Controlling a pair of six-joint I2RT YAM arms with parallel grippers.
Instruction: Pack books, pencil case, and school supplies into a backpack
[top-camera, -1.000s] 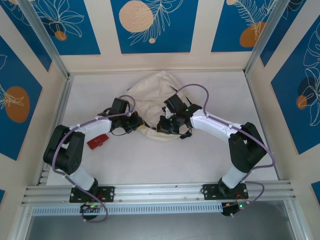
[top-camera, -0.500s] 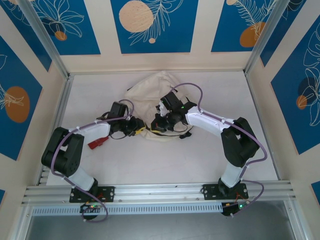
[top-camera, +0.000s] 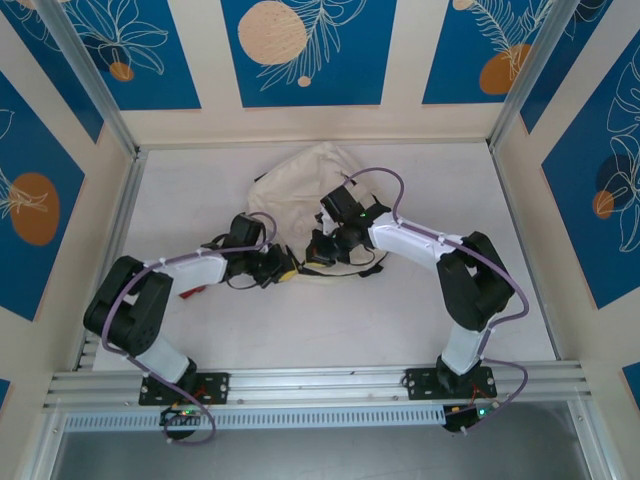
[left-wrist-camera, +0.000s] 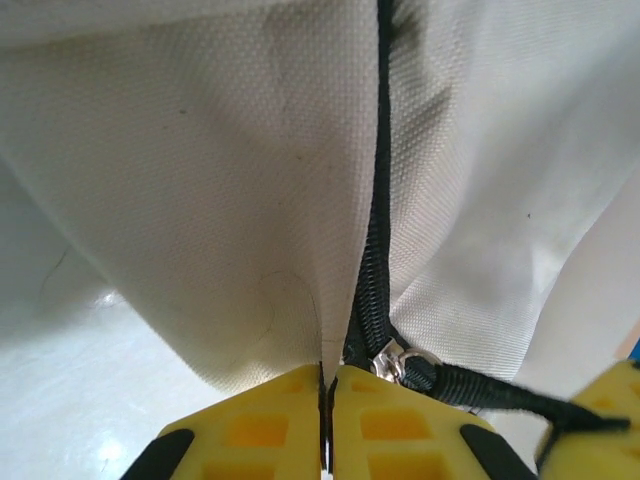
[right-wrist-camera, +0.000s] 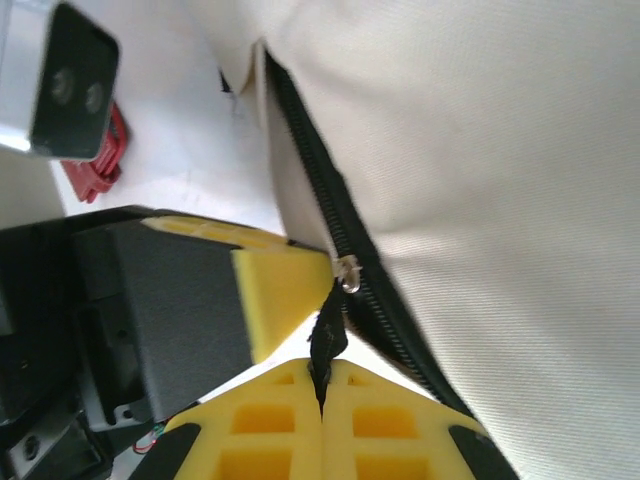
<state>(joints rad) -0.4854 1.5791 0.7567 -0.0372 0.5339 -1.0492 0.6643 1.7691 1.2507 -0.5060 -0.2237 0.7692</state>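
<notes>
Right gripper (right-wrist-camera: 322, 395): jaws clenched on the black pull tab (right-wrist-camera: 326, 345). The tab hangs from the metal slider (right-wrist-camera: 347, 275).

Left gripper (left-wrist-camera: 326, 400): jaws clenched on a fold of backpack (left-wrist-camera: 200, 180) canvas, just beside the slider (left-wrist-camera: 392, 362). The 2 grippers stand almost touching.

The zipper (left-wrist-camera: 380, 200) runs straight away from the left jaws, and its long axis points up the canvas. In the right wrist view it crosses on a diagonal. The run beyond the slider looks closed.

From above, the backpack (top-camera: 300, 180) lies flat at mid-table, beyond both grippers, which work its near edge.

Judgement: the next pull should follow the zipper axis. The right arm draws the tab while the left anchors the canvas.

A red item (right-wrist-camera: 100, 165) lies nearby on the table (top-camera: 420, 330).
</notes>
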